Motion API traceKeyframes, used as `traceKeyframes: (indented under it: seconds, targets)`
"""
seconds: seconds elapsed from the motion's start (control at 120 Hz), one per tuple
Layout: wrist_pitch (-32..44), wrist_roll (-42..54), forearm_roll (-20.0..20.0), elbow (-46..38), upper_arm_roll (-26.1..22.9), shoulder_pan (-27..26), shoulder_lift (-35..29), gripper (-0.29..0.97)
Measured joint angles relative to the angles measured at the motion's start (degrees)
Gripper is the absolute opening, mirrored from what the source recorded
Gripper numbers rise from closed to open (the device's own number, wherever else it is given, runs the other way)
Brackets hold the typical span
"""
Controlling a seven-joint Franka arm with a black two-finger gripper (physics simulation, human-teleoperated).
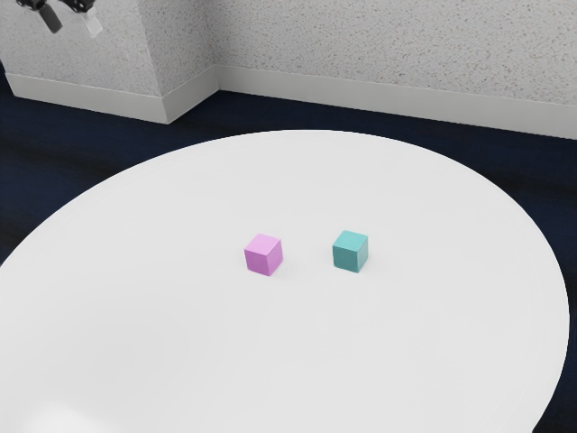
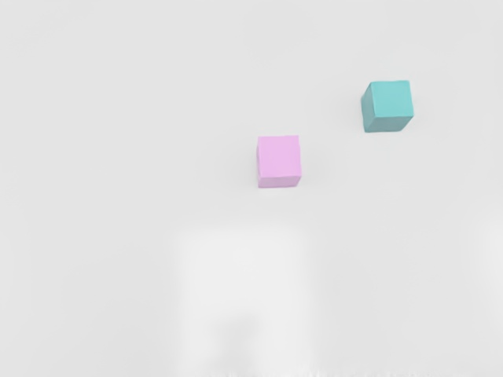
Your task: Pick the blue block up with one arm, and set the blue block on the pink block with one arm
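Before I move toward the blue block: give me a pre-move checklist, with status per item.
1. The blue block lies flat on the table with nothing on it: ok.
2. The top of the pink block is bare and can take a block: ok.
3. The two blocks are apart, not touching, with a gap between them: ok.
4. The gripper is lined up over the blue block: not ok. It is at the exterior view's upper left corner, away from both blocks.
5. Both blocks show in the wrist view: ok.
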Motion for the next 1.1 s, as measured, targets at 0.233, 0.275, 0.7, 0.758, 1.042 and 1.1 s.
traceKeyframes:
  seconds: [0.233, 0.275, 0.7, 0.758, 1.042, 1.1]
  targets:
    - [-0.5, -0.7, -0.3, -1.5, -0.5, -5.6, 5.4, 0.66]
    - [-0.2, -0.8, -0.4, -1.6, -0.5, -6.1, 5.6, 0.66]
    - [21.1, -3.1, -0.3, -43.2, -0.4, -13.3, -8.6, 0.66]
    - [24.3, -3.6, -0.3, -44.1, -0.5, -14.8, -6.9, 0.66]
    - [35.9, -7.1, -0.9, -41.1, -0.5, -18.8, 5.7, 0.66]
    - [38.0, -7.7, -1.1, -40.7, -0.5, -19.0, 8.2, 0.66]
